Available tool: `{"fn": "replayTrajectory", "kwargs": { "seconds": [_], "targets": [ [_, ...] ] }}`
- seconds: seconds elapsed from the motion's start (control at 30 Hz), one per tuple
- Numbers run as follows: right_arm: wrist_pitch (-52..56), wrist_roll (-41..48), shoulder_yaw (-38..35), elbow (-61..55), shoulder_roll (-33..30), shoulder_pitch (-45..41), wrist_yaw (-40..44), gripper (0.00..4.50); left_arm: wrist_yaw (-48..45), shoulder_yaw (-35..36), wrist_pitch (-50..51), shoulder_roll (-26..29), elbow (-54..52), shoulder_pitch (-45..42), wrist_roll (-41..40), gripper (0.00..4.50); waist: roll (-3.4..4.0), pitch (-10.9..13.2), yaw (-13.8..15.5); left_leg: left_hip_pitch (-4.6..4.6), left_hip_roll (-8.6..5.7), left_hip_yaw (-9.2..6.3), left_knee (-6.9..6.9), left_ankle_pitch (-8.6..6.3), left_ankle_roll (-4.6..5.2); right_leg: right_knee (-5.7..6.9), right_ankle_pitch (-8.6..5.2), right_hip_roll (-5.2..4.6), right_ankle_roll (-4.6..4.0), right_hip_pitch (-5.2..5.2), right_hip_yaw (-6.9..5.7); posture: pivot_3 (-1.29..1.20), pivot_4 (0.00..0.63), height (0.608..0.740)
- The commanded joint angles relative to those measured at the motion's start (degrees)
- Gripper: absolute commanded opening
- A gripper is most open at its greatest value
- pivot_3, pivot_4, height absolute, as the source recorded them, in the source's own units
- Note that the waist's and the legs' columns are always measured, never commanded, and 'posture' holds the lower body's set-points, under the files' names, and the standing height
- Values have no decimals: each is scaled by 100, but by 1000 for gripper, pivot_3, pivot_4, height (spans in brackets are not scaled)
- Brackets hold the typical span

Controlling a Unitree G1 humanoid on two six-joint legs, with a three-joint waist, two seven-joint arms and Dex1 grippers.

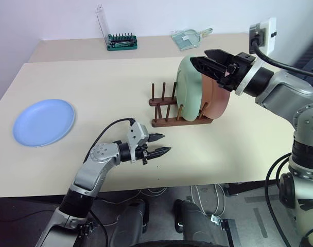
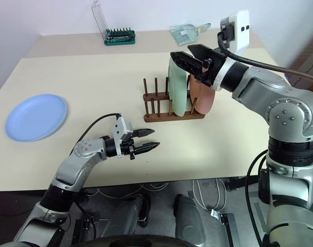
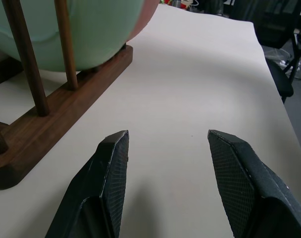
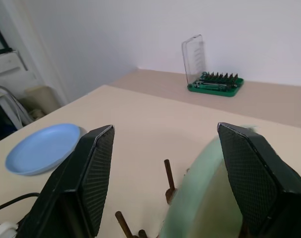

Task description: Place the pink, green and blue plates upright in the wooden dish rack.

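Right gripper [image 1: 204,59] fingers apart, gripping nothing, hovering just above the top rim of the green plate [image 1: 188,87]. Green plate stands upright in the wooden dish rack [image 1: 169,121], pink plate [image 1: 217,98] upright right behind it in the same rack. Left gripper [image 1: 161,144] fingers apart, empty, low over the table [image 1: 105,82] near the rack's front end. Blue plate [image 1: 43,122] lies flat on the table, well apart to the left. Green-based bit set [image 1: 121,42] at the table's far edge.
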Motion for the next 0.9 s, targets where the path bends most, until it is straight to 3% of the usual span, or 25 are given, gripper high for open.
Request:
{"fn": "replayTrajectory", "kwargs": {
  "seconds": [0.03, 0.13, 0.2, 0.23, 0.33, 0.53, 0.6, 0.7, 0.9],
  "targets": [
    [-404, -482, -90, -252, -58, -98, 356, 3352, 130, 97, -181, -16, -106, -27, 61, 2601, 0, 0, 1, -2, 0, 1, 0, 0, 0, 0, 0, 0, 0, -2, 0, 0, 150, 735],
    [-1234, -1403, 352, -943, -425, 36, 1374, 3422, 965, 933, -96, -90, -162, -140, -49, 3406, 1, 1, 2, -9, 0, 3, 0, 0, 0, 1, 1, 1, 3, -10, 0, 0, 150, 735],
    [-1674, -2088, 782, -1188, -684, 150, 1853, 3422, 1753, 1694, 84, -161, -250, -231, -176, 4370, -6, 5, -10, -22, 0, 2, 1, 0, 0, 4, 5, 2, 10, -27, -2, 0, 150, 735],
    [-1838, -2359, 959, -1177, -697, 174, 1954, 3422, 2178, 2144, 204, -127, -358, -235, -208, 4447, -9, 5, -18, -24, 2, 2, 1, 0, 0, 7, 13, 5, 26, -32, -3, 0, 150, 735],
    [-2254, -2875, 1236, -1032, -609, 196, 2273, 3422, 3519, 3317, 766, 12, -649, -302, -53, 4447, -12, 6, -58, -22, 5, 6, 6, 0, 0, 8, 17, 4, 40, -31, -6, 0, 150, 735],
    [-2459, -3115, 1240, -739, -316, 137, 2655, 3422, 5470, 4071, 2005, 279, -852, -560, 863, 4447, -42, 16, 60, -23, -7, 9, 28, -1, 0, 6, 33, 0, 54, -20, -6, 0, 150, 735],
    [-2596, -3216, 1333, -584, -185, 54, 2889, 3422, 6538, 4826, 2931, 61, -1200, -742, 1196, 4447, -65, 25, 106, -24, -9, 9, 31, -2, 0, 4, 38, -1, 60, -20, -5, 0, 150, 735],
    [-2713, -3225, 1396, -458, 2, -31, 3225, 3422, 6888, 5317, 4036, -13, -1449, -760, 1276, 4447, -80, 23, 91, -25, -9, 10, 29, -6, -2, 5, 45, 5, 73, -27, -3, 0, 150, 735],
    [-2639, -3152, 1329, -550, 134, 44, 3615, 3422, 7033, 6151, 5034, -439, -1309, -991, 1089, 4447, -99, 18, 167, -24, -8, 10, 32, -15, -24, 12, 47, 10, 71, -29, -4, 0, 150, 735]
  ]
}}
